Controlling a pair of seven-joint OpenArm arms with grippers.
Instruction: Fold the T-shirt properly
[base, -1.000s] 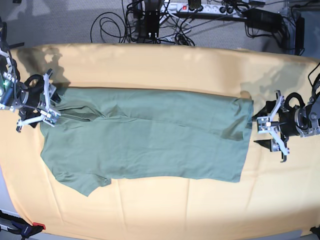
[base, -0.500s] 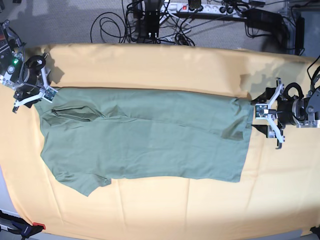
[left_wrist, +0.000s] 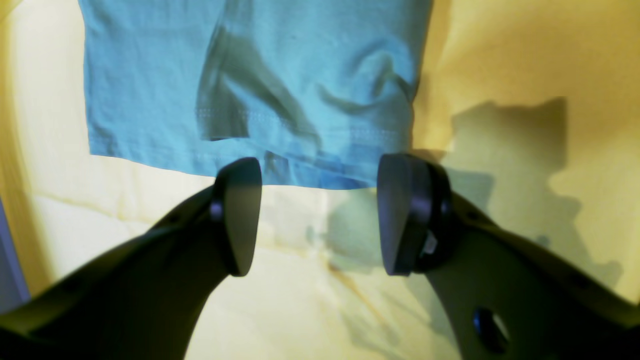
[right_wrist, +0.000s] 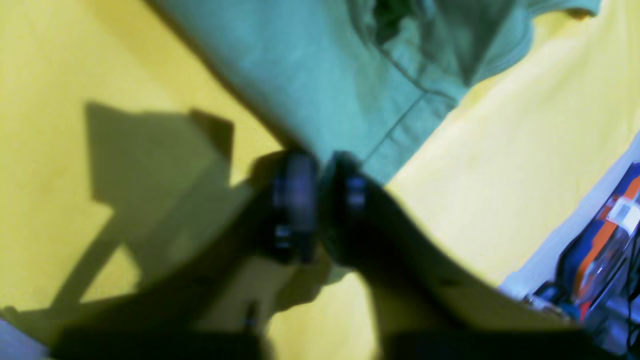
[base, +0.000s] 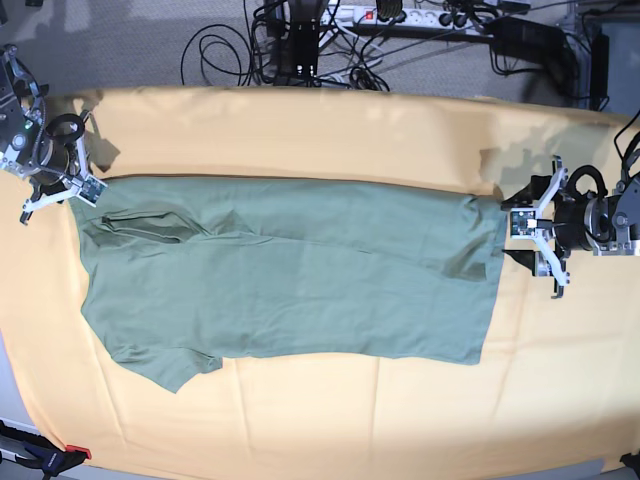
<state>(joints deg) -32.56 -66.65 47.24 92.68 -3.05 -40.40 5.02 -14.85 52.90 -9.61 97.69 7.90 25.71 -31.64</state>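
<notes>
1. Looking through the left wrist view: the left gripper (left_wrist: 320, 215) stands wide open with nothing between its jaws. It sits just short of the hem of the shirt (left_wrist: 250, 75), and the hemmed corner lies right ahead of the gap. The shirt rests flat on the yellow cloth (left_wrist: 525, 60), with a small wrinkle near the hem.

2. Right wrist view: the right gripper (right_wrist: 320, 200) has its jaws drawn together, almost touching. It sits at the edge of the shirt (right_wrist: 310, 75), near the collar and shoulder seam. The picture is blurred, and I cannot tell whether fabric is pinched between the jaws or whether they meet just off the edge.

3. Base view: the shirt (base: 290, 270) lies lengthwise across the cloth (base: 300, 130), collar end toward the right gripper (base: 58, 188) and hem end toward the left gripper (base: 540, 248). Each gripper is at the far corner of its end. One sleeve sticks out at the near edge.

4. Judgement: the step in hand looks like taking hold of the two far corners, ahead of another lengthwise fold. The shirt is already folded over once. Next, the left gripper probably needs to advance over the hem corner and close on it. The right grip is worth checking before any lift, since a miss would leave that corner behind.
</notes>
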